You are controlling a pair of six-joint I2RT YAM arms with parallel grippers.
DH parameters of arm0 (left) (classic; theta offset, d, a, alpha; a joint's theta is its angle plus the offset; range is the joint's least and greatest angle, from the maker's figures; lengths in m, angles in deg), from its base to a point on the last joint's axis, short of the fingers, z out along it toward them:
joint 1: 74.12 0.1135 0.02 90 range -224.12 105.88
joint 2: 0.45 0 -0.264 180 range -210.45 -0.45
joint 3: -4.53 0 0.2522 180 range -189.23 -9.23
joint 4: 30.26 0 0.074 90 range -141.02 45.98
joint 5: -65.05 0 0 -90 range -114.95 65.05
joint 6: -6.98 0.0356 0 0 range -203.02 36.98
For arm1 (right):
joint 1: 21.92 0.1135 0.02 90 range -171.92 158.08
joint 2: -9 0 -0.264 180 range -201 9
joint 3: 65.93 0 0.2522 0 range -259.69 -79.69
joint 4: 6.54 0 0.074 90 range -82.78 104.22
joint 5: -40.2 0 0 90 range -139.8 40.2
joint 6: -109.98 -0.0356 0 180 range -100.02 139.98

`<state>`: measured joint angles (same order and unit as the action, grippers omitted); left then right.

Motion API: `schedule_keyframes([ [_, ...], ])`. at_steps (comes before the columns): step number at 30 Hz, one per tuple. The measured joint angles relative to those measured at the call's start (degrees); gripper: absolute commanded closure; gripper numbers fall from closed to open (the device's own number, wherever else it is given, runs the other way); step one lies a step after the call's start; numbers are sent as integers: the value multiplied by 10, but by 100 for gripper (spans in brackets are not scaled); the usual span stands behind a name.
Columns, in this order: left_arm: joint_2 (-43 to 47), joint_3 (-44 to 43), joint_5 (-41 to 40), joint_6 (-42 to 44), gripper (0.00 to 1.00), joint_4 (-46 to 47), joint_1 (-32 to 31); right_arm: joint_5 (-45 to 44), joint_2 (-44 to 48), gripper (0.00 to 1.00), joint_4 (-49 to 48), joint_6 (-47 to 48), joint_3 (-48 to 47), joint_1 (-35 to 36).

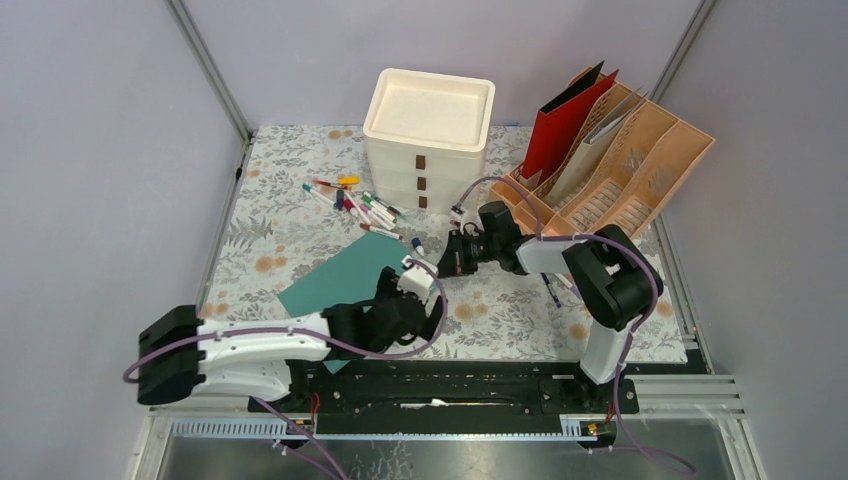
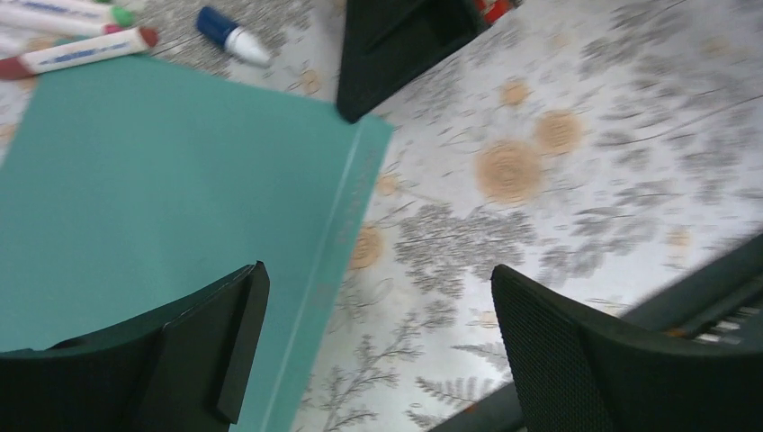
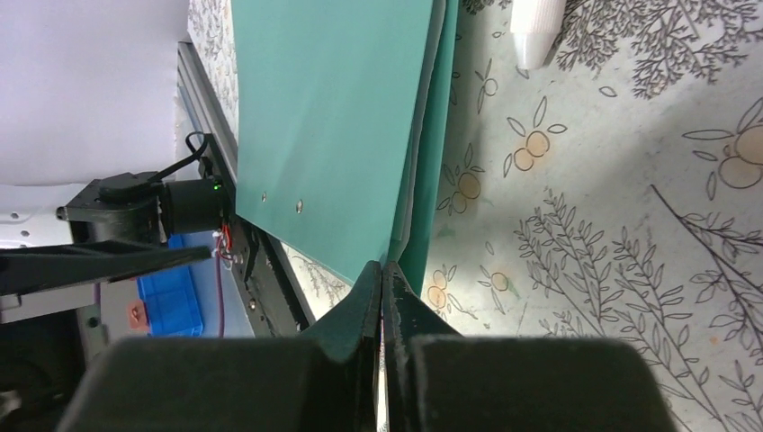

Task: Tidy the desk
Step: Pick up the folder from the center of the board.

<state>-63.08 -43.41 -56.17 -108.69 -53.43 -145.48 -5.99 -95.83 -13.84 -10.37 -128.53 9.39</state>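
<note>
Right gripper [image 3: 382, 268] pinches the teal folder [image 3: 328, 117]; markers [image 1: 366, 206] lie just beyond.

A teal folder [image 1: 335, 275] lies on the tabletop [image 1: 510, 310], with loose markers [image 1: 365, 208] scattered just past its far corner, one of them blue-capped [image 2: 232, 36]. Behind them stands a white three-drawer unit [image 1: 428, 135]. Beside it is a tan file rack [image 1: 625, 170] holding a red folder [image 1: 555, 125] that leans slightly.
</note>
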Motion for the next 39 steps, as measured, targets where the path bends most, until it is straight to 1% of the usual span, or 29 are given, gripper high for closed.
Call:
schedule_keyframes([
  [5,-103,-32,-108,-2,2,-62,-29,10,13,100,0,-6,6,0],
  [7,-128,-42,-137,-7,2,-86,-31,14,17,100,0,-8,6,-1],
  [10,-152,-62,-175,-18,6,-112,-31,20,24,100,0,-10,7,-2],
  [16,-184,-87,-197,-29,8,-137,-31,29,43,100,0,-14,7,-2],
  [23,-251,-127,-217,-37,10,-174,-31,41,72,100,1,-23,7,-2],
  [28,-328,-165,-253,-69,25,-231,-31,54,87,100,1,-27,7,-2],
  [29,-340,-169,-259,-75,31,-241,-31,54,87,100,1,-28,7,-2],
  [30,-351,-175,-265,-80,41,-253,-31,54,87,100,1,-30,7,-2],
  [31,-359,-179,-269,-86,49,-262,-31,54,87,100,1,-30,8,-2],
  [36,-388,-200,-294,-105,67,-310,-31,54,87,100,7,-35,10,-3],
  [39,-390,-202,-297,-104,87,-321,-36,54,91,100,6,-38,10,-3],
])
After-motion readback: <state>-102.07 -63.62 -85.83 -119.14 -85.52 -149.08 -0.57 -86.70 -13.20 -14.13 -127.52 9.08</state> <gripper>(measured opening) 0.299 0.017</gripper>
